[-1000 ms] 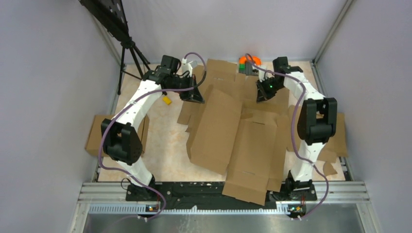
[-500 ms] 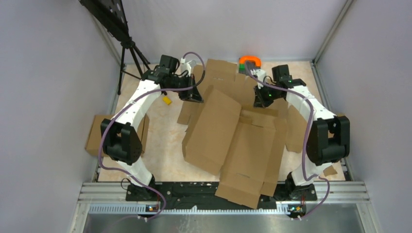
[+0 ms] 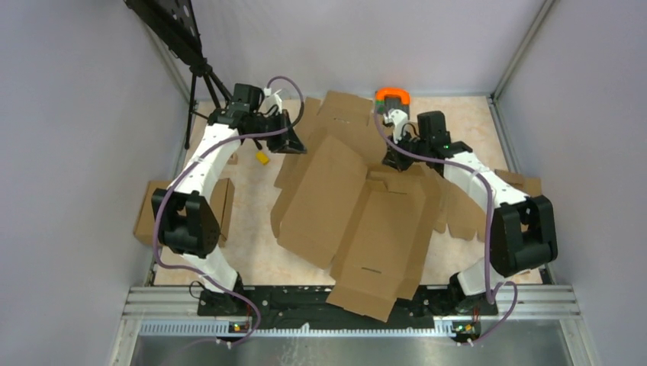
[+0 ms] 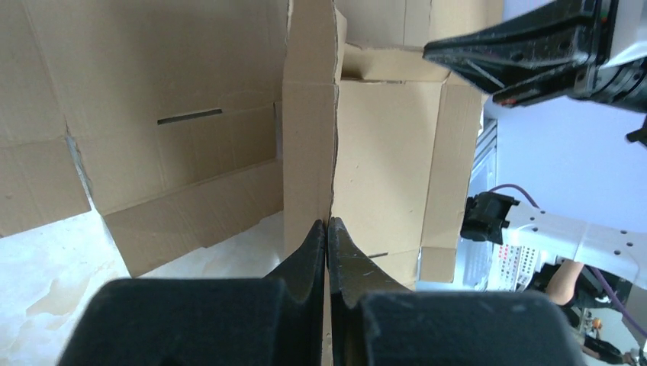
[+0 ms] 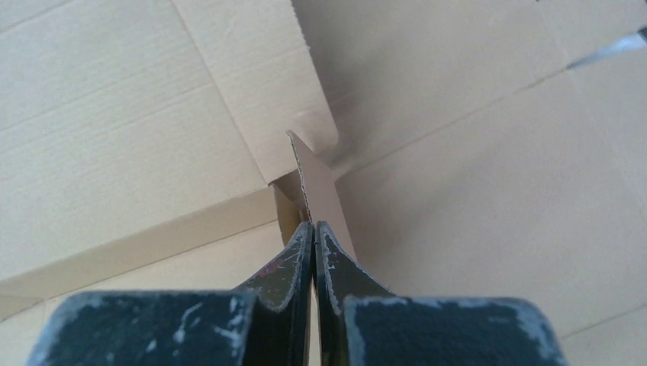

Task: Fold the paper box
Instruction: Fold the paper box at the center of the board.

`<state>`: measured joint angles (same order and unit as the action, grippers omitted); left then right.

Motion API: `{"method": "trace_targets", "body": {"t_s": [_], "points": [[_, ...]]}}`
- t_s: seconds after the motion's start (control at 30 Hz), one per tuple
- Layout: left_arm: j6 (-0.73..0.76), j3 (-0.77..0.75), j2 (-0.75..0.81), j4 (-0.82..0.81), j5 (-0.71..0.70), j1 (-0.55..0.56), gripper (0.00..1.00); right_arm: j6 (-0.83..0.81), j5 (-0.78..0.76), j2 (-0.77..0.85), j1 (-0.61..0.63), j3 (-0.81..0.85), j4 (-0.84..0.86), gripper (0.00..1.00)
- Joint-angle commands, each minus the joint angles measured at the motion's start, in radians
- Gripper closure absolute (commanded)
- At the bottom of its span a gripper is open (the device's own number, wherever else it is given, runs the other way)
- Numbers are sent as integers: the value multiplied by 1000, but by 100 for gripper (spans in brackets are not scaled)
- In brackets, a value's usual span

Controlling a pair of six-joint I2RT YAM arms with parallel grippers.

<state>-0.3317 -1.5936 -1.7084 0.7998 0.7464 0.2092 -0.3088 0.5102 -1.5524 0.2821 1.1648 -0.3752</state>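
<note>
Looking down from above, the paper box [image 3: 336,206], a big brown corrugated cardboard die-cut sheet full of flaps and slits, sprawls half-folded mid-table. Its near flap overlaps the black front rail [image 3: 290,297]. The left gripper [image 3: 294,143] and right gripper [image 3: 391,158] sit at its 2 far corners. The beige marbled table [image 3: 252,252] has pale lilac walls [image 3: 76,152] around it.

Left wrist view: jaws pinched tight on an upright panel edge of the box.

Right wrist view: jaws clamped on a small pointed tab.

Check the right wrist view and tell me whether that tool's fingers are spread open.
No, the right tool is shut, clamped tight on a thin flap edge of the paper box.
</note>
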Motion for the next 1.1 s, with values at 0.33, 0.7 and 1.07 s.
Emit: {"method": "trace_targets", "body": {"t_s": [0.33,0.7,1.07], "points": [[-53,11,188,-60,-45,-54,100,76,133,70,45,-186,460,100],[-86,184,211,-146,-79,-64,100,45,139,41,96,-265,531,100],[-102,210,226,-157,-119,-70,100,35,54,31,140,-192,271,100]]}}
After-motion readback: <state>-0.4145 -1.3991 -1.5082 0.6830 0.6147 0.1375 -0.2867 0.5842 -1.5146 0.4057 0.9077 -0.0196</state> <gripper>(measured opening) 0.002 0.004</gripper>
